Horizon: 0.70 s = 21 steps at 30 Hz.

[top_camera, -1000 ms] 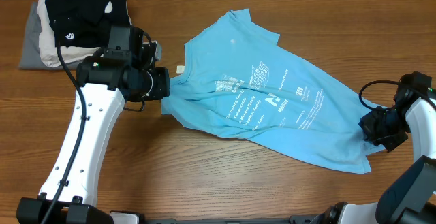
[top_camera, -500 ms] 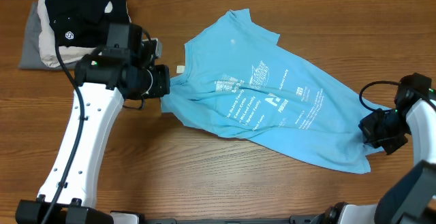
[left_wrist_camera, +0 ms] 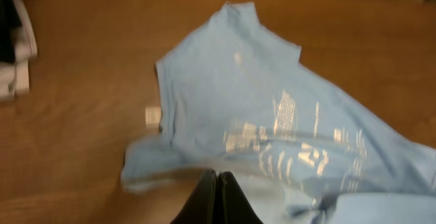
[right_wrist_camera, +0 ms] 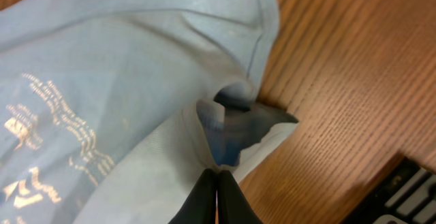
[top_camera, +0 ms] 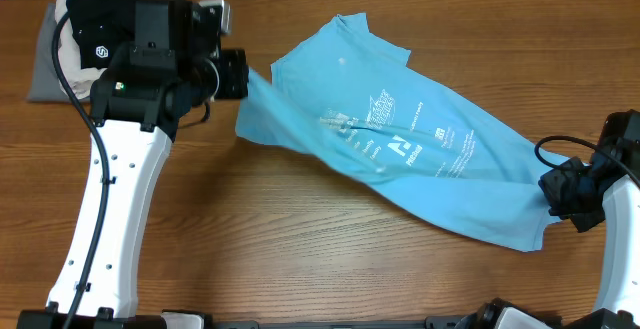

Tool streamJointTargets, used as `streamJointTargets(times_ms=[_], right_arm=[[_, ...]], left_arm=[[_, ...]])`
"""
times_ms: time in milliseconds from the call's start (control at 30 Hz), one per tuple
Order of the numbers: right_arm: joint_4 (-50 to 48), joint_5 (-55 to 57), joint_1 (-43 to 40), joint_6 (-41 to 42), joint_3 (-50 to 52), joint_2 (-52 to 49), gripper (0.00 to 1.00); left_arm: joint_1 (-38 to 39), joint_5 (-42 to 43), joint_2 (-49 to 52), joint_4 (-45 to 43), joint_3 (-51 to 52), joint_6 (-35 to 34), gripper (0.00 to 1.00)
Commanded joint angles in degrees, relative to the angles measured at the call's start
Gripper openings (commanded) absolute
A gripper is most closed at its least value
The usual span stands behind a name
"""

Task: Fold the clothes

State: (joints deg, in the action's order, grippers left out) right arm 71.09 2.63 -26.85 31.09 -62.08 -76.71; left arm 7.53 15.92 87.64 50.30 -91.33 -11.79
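Across the table [top_camera: 300, 259], the T-shirt [top_camera: 420, 144] runs diagonally from my left gripper [top_camera: 240, 75], far-left, to my right gripper [top_camera: 549, 191], near-right, both clamping it.

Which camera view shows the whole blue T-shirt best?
The overhead view: nearly all of the T-shirt shows there, stretched across the table. The left wrist view shows only part of it, with blurred print. The right wrist view shows a bunched corner and some of the print, very close.
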Motion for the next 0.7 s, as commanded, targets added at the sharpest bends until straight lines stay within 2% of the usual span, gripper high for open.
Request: streamJointTargets(times_ms=[0,133,267,433,667], right_arm=[[-0.28,4.39,0.15,4.55,-1.14,0.72,0.04],[-0.11,5.53,0.11,5.70,-1.14,0.76,0.04],[-0.76,8.09,0.11,7.17,-1.16,1.38,0.04],[-4.11,11.72,-0.90,7.08,-2.19,2.45,0.04],[-10.03,10.08,-6.12,4.28,-3.74,2.43,0.04]], left_arm=[[0.81,0.63,2.05,-5.18,-1.29,0.61,0.04],[1.44,0.70,6.05,-12.68,-1.29,-0.07,0.04],[2.80,2.05,11.98,-16.22,-1.29,-0.46,0.04],[4.68,3.61,17.44,-18.38,-1.29,-0.66,0.04],[5.77,3.32,20.55,-20.68,-1.29,-0.61,0.04]])
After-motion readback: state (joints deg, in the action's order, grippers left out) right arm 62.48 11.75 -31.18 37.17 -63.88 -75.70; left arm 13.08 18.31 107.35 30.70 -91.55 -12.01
